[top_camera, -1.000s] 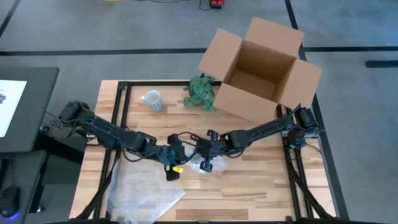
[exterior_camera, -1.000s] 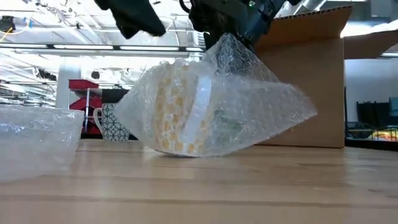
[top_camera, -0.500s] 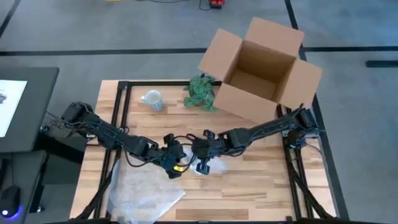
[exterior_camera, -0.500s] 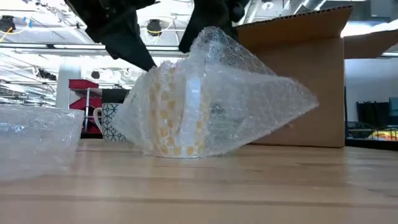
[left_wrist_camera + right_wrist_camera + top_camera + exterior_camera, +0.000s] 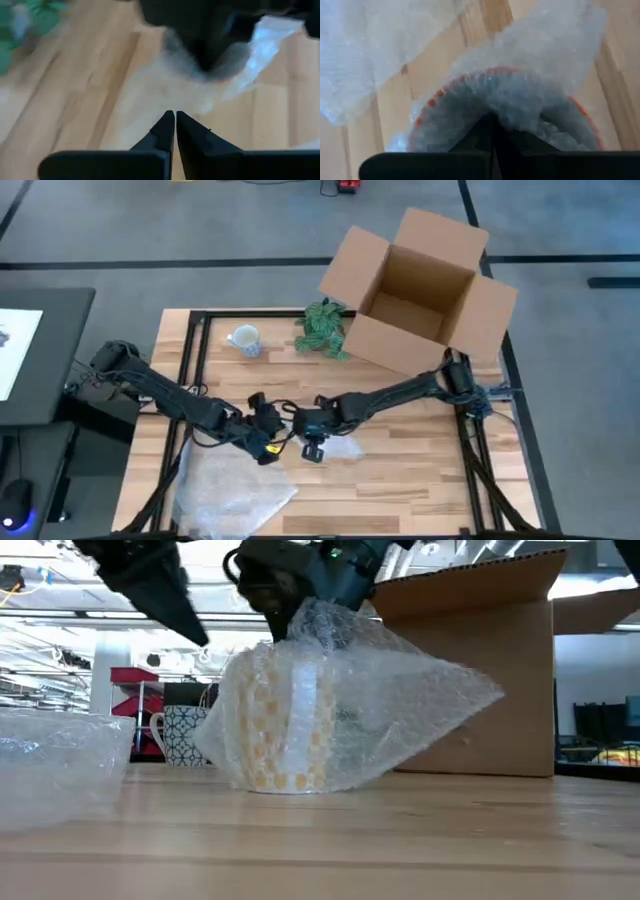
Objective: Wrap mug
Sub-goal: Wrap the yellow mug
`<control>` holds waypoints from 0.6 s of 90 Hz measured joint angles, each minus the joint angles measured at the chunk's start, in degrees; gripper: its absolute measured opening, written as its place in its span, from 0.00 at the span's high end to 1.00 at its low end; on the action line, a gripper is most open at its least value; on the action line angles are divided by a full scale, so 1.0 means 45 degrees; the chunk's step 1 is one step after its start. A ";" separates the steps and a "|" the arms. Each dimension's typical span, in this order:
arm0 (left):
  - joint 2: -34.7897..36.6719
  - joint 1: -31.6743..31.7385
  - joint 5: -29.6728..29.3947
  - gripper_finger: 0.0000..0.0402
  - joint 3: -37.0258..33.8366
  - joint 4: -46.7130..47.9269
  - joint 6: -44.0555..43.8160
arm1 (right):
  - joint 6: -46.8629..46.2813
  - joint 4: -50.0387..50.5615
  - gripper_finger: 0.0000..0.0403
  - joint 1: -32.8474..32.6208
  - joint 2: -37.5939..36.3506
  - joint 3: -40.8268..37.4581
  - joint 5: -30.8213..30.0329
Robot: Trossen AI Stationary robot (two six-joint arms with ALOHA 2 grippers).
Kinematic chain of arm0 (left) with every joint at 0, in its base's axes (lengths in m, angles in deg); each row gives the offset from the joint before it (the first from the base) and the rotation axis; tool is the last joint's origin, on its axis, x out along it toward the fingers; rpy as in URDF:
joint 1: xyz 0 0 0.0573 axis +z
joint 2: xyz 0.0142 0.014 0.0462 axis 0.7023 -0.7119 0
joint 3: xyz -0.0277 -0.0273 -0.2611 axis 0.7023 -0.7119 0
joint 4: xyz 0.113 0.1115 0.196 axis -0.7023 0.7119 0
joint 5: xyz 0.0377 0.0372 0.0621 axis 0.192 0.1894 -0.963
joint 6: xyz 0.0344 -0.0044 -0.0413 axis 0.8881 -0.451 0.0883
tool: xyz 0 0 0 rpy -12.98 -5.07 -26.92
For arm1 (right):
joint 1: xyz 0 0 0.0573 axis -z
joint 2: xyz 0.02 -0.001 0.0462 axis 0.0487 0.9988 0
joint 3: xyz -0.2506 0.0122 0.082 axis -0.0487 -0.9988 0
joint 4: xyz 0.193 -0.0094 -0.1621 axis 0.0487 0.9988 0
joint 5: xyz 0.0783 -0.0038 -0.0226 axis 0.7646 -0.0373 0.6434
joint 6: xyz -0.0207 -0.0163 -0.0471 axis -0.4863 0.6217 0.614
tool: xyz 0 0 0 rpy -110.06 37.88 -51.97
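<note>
The mug (image 5: 275, 715) stands upright on the surface (image 5: 400, 840), its wrap (image 5: 400, 710) trailing sideways. Right pincer (image 5: 310, 610) clamps the wrap above it; left pincer (image 5: 175, 119), closed, hangs beside.

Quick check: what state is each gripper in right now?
Left gripper: shut, holding nothing.
Right gripper: shut on the bubble wrap over the mug.
</note>
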 joint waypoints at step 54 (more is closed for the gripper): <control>0.0190 -0.1551 -0.2210 1.00 0.0011 0.0876 -0.2146 | 0.1572 0.3758 1.00 -0.0032 -0.0711 0.3624 0.0008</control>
